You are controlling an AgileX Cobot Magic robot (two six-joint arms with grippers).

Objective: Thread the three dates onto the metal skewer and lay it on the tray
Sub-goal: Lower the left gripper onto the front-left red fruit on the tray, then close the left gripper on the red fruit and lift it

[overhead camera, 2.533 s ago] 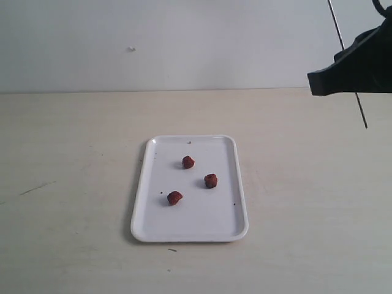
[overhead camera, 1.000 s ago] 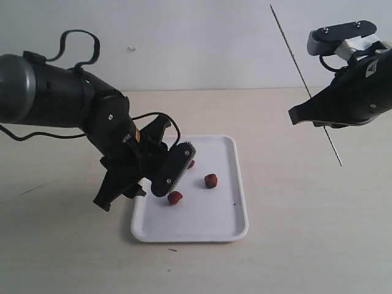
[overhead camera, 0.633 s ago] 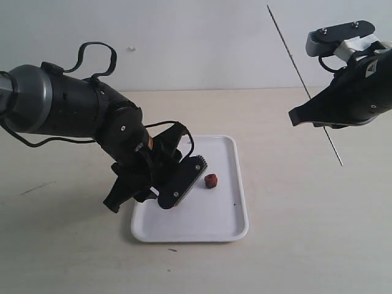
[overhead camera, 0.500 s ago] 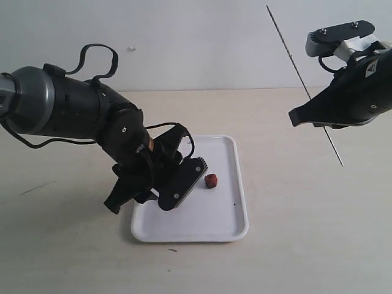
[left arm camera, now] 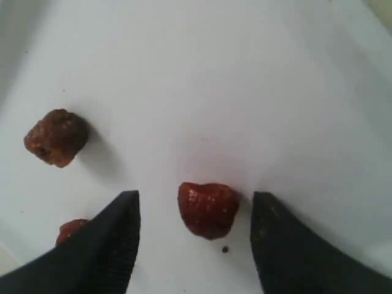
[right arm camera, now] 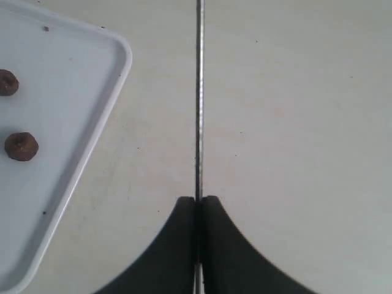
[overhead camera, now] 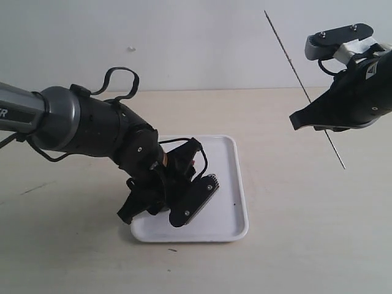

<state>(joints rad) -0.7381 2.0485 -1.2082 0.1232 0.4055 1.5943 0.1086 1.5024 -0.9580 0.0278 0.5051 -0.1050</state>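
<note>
The exterior camera looks from a raised position down across the bench (overhead camera: 306, 233) toward the wall (overhead camera: 184, 43), far enough back to frame both arms. The left wrist camera looks past the left pincer (left arm camera: 195, 205) from very close above the tray (left arm camera: 245, 73). The right wrist camera sits higher and looks past the right pincer (right arm camera: 197, 201) along the metal skewer (right arm camera: 198, 92) onto the bench and one tray corner. All three views share the tray.

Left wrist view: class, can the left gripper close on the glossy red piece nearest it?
Probably yes: the open left gripper straddles the glossy red piece on the flat white tray; nothing intervenes.
</note>
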